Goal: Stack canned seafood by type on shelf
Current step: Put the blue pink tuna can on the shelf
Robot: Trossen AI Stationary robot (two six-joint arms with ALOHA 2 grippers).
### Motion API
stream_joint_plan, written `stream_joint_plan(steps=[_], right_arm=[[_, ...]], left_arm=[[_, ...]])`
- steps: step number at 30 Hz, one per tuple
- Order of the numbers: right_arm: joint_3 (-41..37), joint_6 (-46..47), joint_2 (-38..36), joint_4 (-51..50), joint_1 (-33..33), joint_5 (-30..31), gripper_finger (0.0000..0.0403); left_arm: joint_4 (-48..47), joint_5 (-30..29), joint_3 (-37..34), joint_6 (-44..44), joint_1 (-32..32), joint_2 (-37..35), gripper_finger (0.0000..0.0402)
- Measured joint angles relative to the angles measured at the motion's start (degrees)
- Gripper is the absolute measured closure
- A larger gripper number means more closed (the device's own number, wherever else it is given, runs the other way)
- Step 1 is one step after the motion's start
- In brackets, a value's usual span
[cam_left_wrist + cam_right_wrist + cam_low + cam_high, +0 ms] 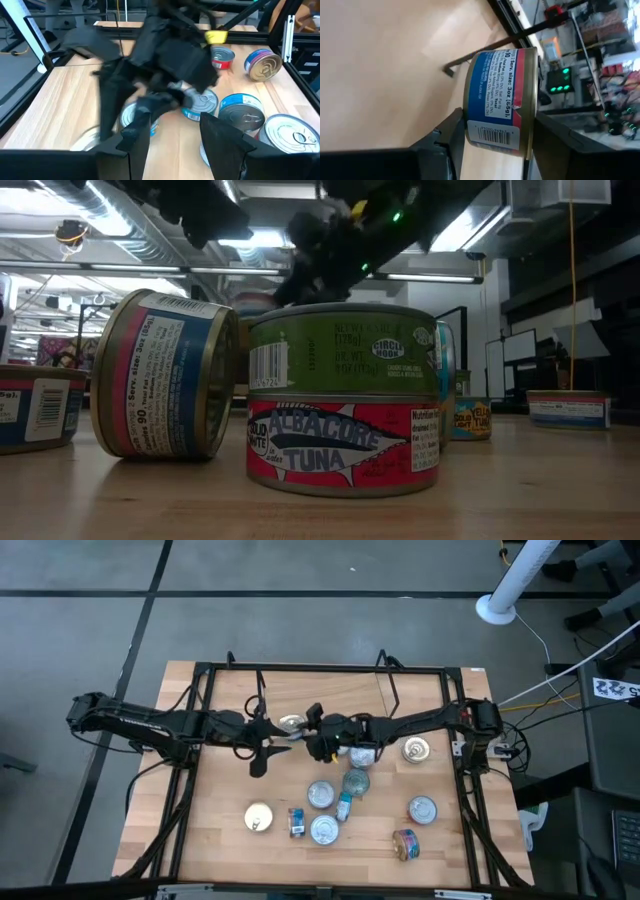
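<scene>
My right gripper (312,732) reaches in from the table's right and is shut on a tin with a blue and red label (500,95). Its silver lid (292,723) shows over the light-wood shelf (325,695). My left gripper (272,740) is open and empty and points at the right gripper from the left; its fingers (135,145) show in the left wrist view. Several more tins lie on the table nearer the front. A green tin (340,350) stands on a red tuna tin (345,445), and a blue and red tin (165,375) lies on its side. My right gripper pinches the blue and red tin between its two fingers, one on each flat end (470,131). The fingers lie level and come from the table's right side. The tin sits upright with its lid up. It is held clear of the wood below.
Loose tins lie at the front: silver lids (320,795) (323,830) (423,808), a gold lid (258,817), one on its side (405,843), and one at the right (415,749). Black rails (330,668) frame the tabletop. Bare wood lies at the front left (215,810).
</scene>
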Motion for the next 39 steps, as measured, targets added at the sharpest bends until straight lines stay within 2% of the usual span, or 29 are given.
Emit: stream_joint_plan(steps=[9,18,29,33,39], right_arm=[[-0.08,-4.27,3.64,3.26,-3.34,-3.53,0.0226],[-0.07,-8.20,8.26,9.52,-4.10,-3.18,0.0226],[0.04,-9.00,8.95,10.38,-4.78,-4.07,0.0224],[0.02,-8.96,8.95,10.45,-4.78,-5.48,0.0207],[-0.10,-8.78,9.07,10.39,-4.84,-5.94,0.0159]], left_arm=[[-0.57,-0.09,-0.07,0.04,0.02,0.26,0.0235],[-0.40,-0.26,-0.04,0.06,0.02,0.26,0.0235],[-0.37,-0.26,-0.07,0.04,0.02,0.26,0.0235],[-0.37,-0.26,-0.07,-0.20,0.02,0.26,0.0235],[-0.37,-0.26,-0.07,-0.24,0.02,0.26,0.0235]])
